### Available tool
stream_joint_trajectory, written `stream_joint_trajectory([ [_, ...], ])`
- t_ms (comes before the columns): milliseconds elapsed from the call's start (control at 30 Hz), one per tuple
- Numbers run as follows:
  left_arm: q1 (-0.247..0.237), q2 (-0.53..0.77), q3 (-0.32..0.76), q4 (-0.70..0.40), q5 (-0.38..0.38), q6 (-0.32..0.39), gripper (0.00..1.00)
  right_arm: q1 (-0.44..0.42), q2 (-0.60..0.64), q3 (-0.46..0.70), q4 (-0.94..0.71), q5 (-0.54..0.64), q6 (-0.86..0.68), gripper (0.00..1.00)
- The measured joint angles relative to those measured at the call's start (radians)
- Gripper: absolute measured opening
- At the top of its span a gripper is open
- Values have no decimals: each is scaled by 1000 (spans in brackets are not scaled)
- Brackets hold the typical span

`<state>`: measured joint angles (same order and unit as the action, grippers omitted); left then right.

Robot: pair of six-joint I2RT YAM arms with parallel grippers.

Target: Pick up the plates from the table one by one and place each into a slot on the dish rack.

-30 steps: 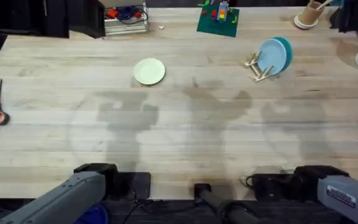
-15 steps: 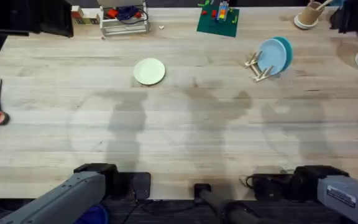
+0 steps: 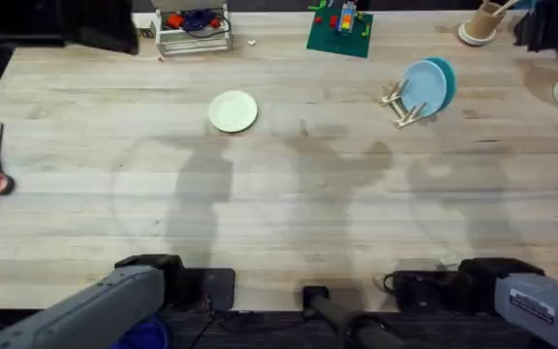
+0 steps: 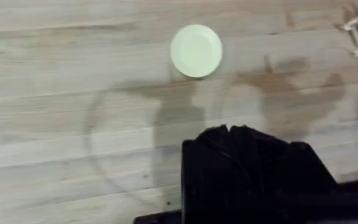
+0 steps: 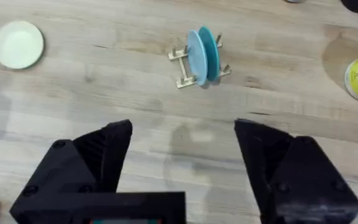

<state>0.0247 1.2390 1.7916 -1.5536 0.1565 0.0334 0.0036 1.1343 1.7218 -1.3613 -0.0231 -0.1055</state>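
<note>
Two robot arms sit pulled back at the near edge of the table, seen from above. The left arm (image 3: 95,310) lies low at the lower left, a grey link slanting up to a black joint. The right arm (image 3: 511,291) mirrors it at the lower right, its grey link carrying a small label and ending in black housing. In the left wrist camera, the left gripper (image 4: 229,132) points forward with its black fingers pressed together, no gap between them. In the right wrist camera, the right gripper (image 5: 182,140) has its two black fingers spread wide apart, holding nothing
</note>
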Motion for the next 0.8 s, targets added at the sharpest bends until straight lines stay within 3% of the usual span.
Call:
stream_joint_trajectory([
  [167,66,78,0,1,161,6,43,0,0,0,0,0,0,993],
  [433,164,171,0,-16,396,74,43,0,0,0,0,0,0,995],
  [800,277,291,-133,-18,652,253,43,0,0,0,0,0,0,995],
])
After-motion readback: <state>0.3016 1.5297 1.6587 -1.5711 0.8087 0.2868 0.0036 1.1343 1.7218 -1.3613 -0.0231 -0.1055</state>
